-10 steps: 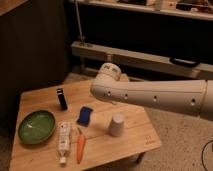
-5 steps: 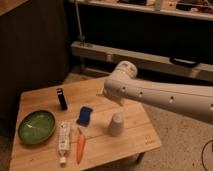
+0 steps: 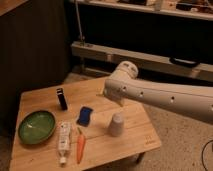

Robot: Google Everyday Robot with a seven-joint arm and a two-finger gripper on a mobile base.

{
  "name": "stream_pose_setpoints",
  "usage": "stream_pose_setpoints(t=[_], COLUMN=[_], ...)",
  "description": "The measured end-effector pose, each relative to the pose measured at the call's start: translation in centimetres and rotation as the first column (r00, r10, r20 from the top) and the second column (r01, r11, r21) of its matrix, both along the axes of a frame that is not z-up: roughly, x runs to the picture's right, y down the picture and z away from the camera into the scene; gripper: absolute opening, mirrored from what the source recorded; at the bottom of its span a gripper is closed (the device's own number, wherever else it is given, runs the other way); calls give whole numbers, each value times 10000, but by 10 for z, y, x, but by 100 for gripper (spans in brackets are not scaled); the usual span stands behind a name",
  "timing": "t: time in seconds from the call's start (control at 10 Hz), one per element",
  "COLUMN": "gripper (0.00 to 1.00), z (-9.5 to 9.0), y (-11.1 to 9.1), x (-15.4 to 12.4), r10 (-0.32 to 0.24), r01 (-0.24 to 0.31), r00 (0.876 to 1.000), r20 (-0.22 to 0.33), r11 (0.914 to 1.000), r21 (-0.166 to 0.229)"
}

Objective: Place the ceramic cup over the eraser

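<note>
The ceramic cup (image 3: 116, 125) is small, pale grey and tapered, narrower at the top. It stands on the wooden table (image 3: 140, 135), right of centre. The eraser (image 3: 61, 98) is a black block standing upright near the table's back left, well apart from the cup. My gripper (image 3: 110, 94) is at the end of the big white arm (image 3: 165, 97), which reaches in from the right. It hangs over the table's back middle, above and slightly left of the cup, and is mostly hidden by the arm. It touches neither object.
A blue flat pad (image 3: 85, 116) lies between the eraser and the cup. A green bowl (image 3: 36, 126) sits at the left. A white tube (image 3: 63, 140) and a carrot (image 3: 80, 147) lie at the front. Behind the table are a dark wall and a metal rail.
The arm's end has moved to the right over the table, from above the blue pad to a spot nearer above the cup. The objects have not moved.
</note>
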State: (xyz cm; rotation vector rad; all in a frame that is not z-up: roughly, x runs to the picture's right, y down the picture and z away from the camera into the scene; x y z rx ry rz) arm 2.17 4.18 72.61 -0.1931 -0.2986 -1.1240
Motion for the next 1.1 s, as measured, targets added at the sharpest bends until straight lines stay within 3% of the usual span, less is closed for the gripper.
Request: stream_pose_setpoints(t=[0.2, 0.5, 0.7, 1.1], gripper=[80, 80, 80, 80], z=[0, -9, -19, -38], y=[2, 24, 41, 61], x=[2, 20, 41, 49], r10=[-202, -279, -144, -163], r01=[201, 331, 233, 250], r00=[9998, 9991, 9991, 9993], r20=[-67, 321, 400, 349], r11=[9996, 9840, 9723, 9631], r21=[-205, -1749, -2326, -2681])
